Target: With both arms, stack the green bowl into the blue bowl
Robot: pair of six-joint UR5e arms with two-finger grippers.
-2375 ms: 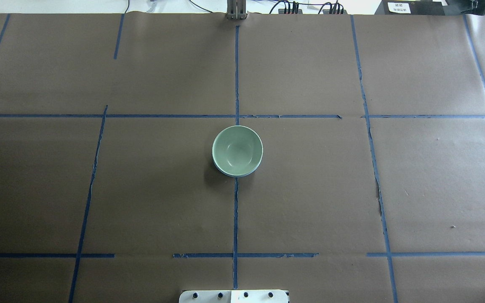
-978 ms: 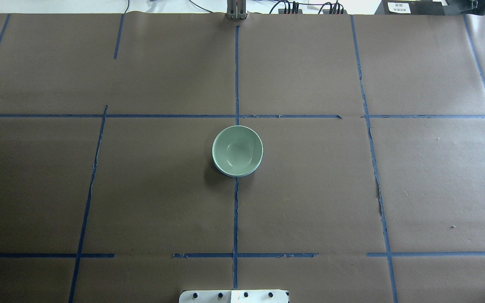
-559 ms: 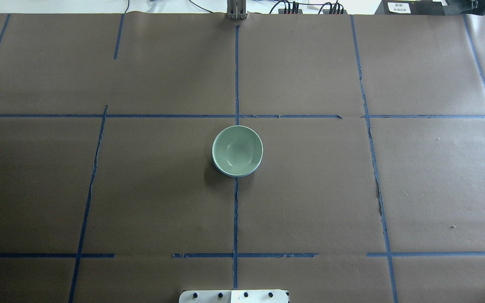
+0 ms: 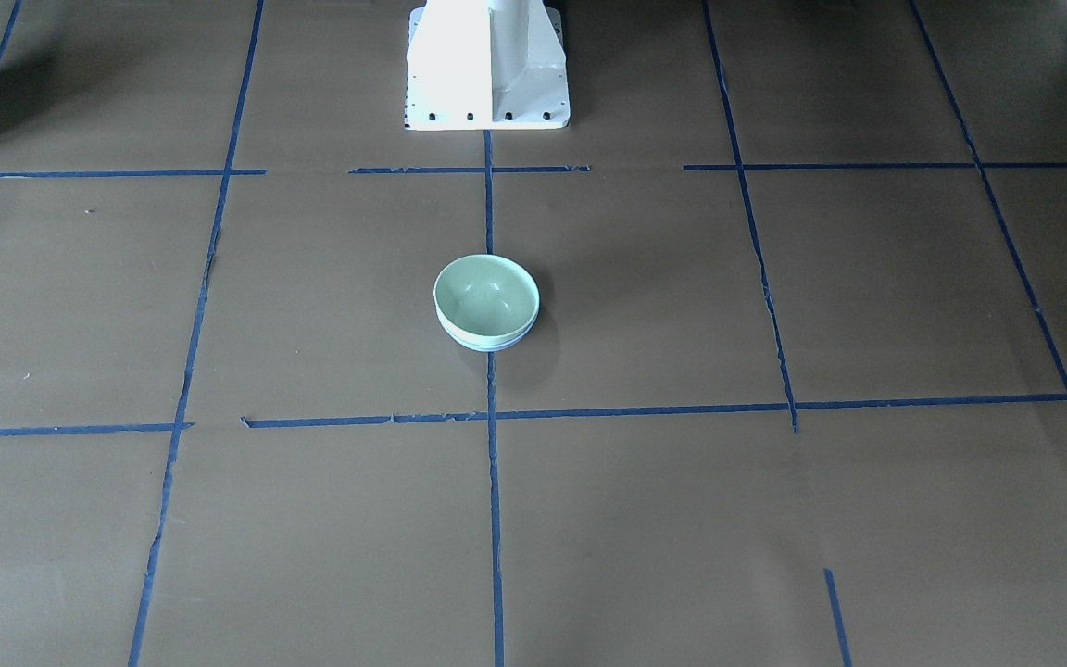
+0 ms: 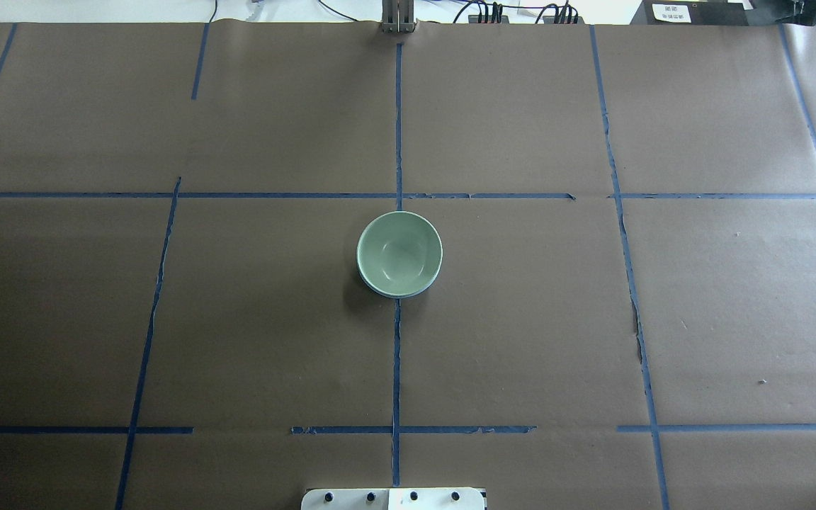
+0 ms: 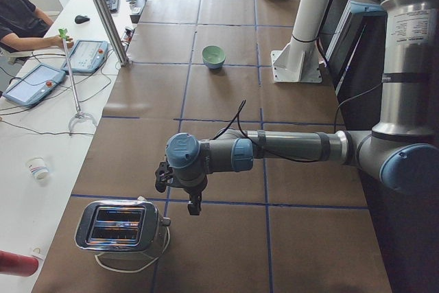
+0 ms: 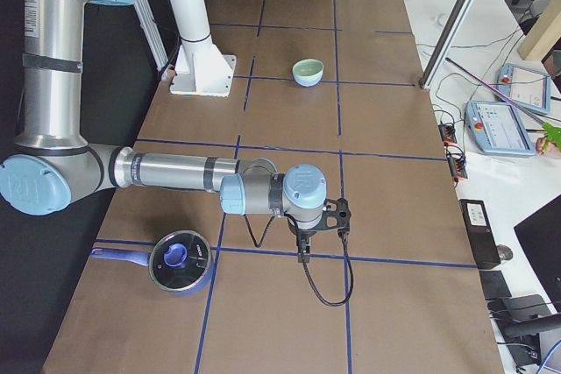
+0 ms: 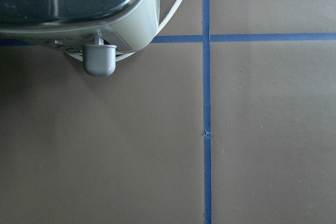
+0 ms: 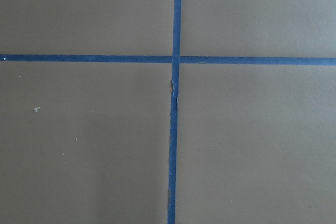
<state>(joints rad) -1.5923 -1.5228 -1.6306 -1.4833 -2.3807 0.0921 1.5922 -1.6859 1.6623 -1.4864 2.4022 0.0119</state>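
The pale mint-green, glossy round bowl [image 5: 399, 251] sits upright at the middle of the brown-papered counter [image 5: 557, 319], on one of the blue tape lines [image 5: 396, 368]. It is nested in the light periwinkle-blue glossy bowl [image 4: 487, 345], of which only a thin band shows beneath the green rim. The rims look level, so I judge the green bowl to be seated evenly and the stack done. Nothing touches the pair. The white pedestal base [image 4: 487, 65] stands well apart on the robot's side. Both silver-grey tube arms reach low over the counter's ends, probably parked away from the stack. The left arm [image 6: 274, 149] points its black end effector [image 6: 194, 200] downward, just beside a chrome two-slot toaster [image 6: 120, 228]. The right arm [image 7: 175, 170] holds its end effector [image 7: 303, 247] near a dark lidded saucepan [image 7: 178, 262]. Only the side views show the end effectors, so I cannot tell whether either is released or clenched. Toaster and saucepan lie far from the bowls and hinder nothing there.
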